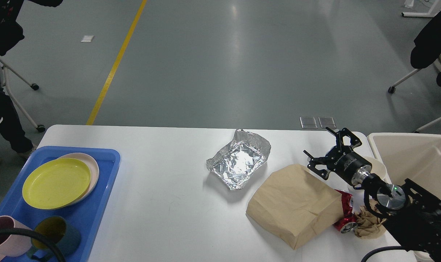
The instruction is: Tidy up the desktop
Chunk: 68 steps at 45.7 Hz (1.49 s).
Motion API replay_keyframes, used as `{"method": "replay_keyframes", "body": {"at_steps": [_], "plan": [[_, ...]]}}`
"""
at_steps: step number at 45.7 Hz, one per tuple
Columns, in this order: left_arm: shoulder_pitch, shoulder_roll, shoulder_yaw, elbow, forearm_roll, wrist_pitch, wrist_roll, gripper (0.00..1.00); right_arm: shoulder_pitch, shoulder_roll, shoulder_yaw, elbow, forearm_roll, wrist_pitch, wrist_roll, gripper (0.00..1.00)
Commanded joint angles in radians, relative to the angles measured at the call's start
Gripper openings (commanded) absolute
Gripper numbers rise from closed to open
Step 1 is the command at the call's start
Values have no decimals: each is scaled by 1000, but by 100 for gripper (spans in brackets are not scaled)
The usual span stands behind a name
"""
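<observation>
The white desktop (162,203) fills the lower view. On it lie a crumpled foil sheet (239,162), a brown paper bag (295,207), a crushed red can (345,214) and a wad of brown paper (367,222). My right gripper (327,149) is open and empty, hovering above the desktop just beyond the bag's far right corner. My left gripper is out of view; only a dark part of that arm shows at the top left corner.
A blue tray (96,214) at the left holds a yellow plate (56,182) on a beige plate, a pink mug (4,234) and a dark teal mug (55,234). A beige bin (420,160) stands at the right edge. A chair and a person are at the far right.
</observation>
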<state>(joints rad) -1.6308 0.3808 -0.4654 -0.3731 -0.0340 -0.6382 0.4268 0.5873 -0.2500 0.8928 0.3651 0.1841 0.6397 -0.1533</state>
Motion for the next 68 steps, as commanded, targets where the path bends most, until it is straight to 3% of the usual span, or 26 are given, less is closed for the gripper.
{"method": "replay_keyframes", "body": {"at_steps": [1, 5, 8, 22, 27, 61, 68], "plan": [[2, -28, -22, 51, -17, 129, -5, 97, -1, 0, 0, 0, 0, 0, 0, 100], [37, -46, -53, 56, -49, 253, -5, 97, -1, 0, 0, 0, 0, 0, -2, 100], [86, -65, -114, 56, -102, 302, -8, 97, 0, 0, 0, 0, 0, 0, 0, 100], [324, -263, -468, 56, -136, 301, -13, 97, 0, 0, 0, 0, 0, 0, -2, 100], [368, -301, -536, 56, -133, 301, -13, 97, 0, 0, 0, 0, 0, 0, 0, 100], [788, -359, -547, 56, -133, 301, -13, 97, -1, 0, 0, 0, 0, 0, 0, 100], [822, -364, -564, 54, -138, 284, -56, 97, 0, 0, 0, 0, 0, 0, 0, 100]]}}
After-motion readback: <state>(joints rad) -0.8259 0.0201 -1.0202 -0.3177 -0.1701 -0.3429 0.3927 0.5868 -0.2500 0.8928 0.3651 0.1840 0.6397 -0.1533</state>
